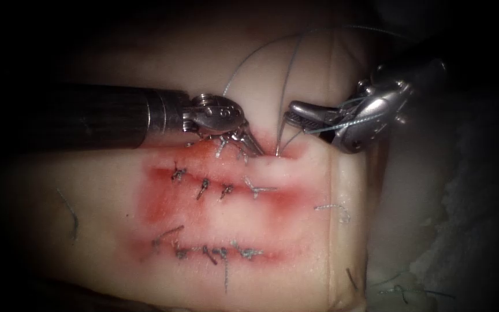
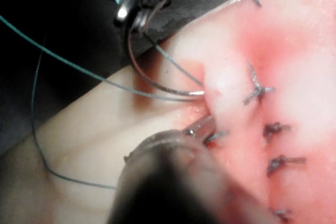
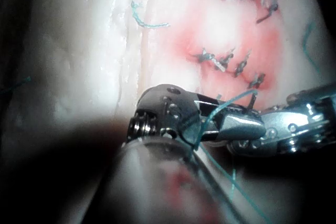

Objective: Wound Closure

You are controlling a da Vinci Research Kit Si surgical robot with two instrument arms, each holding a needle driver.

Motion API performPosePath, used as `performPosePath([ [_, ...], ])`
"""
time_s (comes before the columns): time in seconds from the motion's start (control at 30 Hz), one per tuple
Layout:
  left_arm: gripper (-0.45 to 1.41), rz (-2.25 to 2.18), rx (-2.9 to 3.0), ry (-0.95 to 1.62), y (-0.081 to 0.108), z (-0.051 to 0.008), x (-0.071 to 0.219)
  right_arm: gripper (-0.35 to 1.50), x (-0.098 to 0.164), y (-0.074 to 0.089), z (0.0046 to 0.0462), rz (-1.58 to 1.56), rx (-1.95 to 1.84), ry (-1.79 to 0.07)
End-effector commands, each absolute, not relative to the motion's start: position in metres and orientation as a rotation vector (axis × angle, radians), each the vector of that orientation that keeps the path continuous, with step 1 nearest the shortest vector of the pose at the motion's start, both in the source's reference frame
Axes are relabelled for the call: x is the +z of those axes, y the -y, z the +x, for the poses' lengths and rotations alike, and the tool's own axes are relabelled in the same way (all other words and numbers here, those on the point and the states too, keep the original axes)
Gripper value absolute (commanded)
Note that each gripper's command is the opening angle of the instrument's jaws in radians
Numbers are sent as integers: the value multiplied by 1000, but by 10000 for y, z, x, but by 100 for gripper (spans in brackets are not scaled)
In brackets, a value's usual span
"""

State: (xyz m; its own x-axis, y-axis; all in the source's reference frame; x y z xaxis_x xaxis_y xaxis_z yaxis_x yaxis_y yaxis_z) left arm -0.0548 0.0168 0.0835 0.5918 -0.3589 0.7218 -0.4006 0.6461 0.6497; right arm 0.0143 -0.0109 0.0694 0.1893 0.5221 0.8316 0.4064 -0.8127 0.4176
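From where I stand, a good part of the tissue (image 1: pixel 215 219) is already closed: one row of knotted stitches (image 1: pixel 203 188) runs across the middle of the red-stained area, and a second row (image 1: pixel 209 251) lies nearer the front, each with short cut ends standing up. Work now sits at a third line of cut (image 1: pixel 272 156) further back, which looks only partly sewn, so I judge that the job has a stretch left on this last line. The right arm's end effector (image 1: pixel 295 112) comes in from the right and is clamped on the curved needle (image 2: pixel 157 80) near its rear end, with thread wound about its wrist. In the left wrist view the needle sweeps down from those jaws and its point end meets the tissue at the pale ridge on the cut's right end; it seems to be entering there, though I cannot tell how deep it sits. The thread (image 1: pixel 261 55) loops up and away behind both tools. The left arm's end effector (image 1: pixel 248 145) presses down at the edge of the cut just left of the needle's entry, its jaws nearly together; whether it pinches tissue or merely rests on it I cannot tell. A loose snip of thread (image 1: pixel 336 209) lies to the right of the rows.
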Motion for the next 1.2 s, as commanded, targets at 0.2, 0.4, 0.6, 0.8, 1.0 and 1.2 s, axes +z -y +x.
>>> performPosePath([
  [0.2,-45,902,30,975,-174,-554,838,-35,694,104,150,2385,1721,-886],
  [0.4,-45,913,26,979,-176,-553,835,-35,696,104,150,2385,1737,-891],
  [0.6,-45,924,16,994,-176,-555,831,-35,704,110,153,2367,1746,-913],
  [0.8,-45,931,12,1008,-175,-556,828,-35,706,111,157,2338,1777,-960],
  [1.0,-45,932,13,1008,-174,-556,828,-35,707,108,153,2329,1812,-981],
  [1.2,-45,933,14,1008,-175,-555,828,-35,703,106,151,2388,1854,-940],
])
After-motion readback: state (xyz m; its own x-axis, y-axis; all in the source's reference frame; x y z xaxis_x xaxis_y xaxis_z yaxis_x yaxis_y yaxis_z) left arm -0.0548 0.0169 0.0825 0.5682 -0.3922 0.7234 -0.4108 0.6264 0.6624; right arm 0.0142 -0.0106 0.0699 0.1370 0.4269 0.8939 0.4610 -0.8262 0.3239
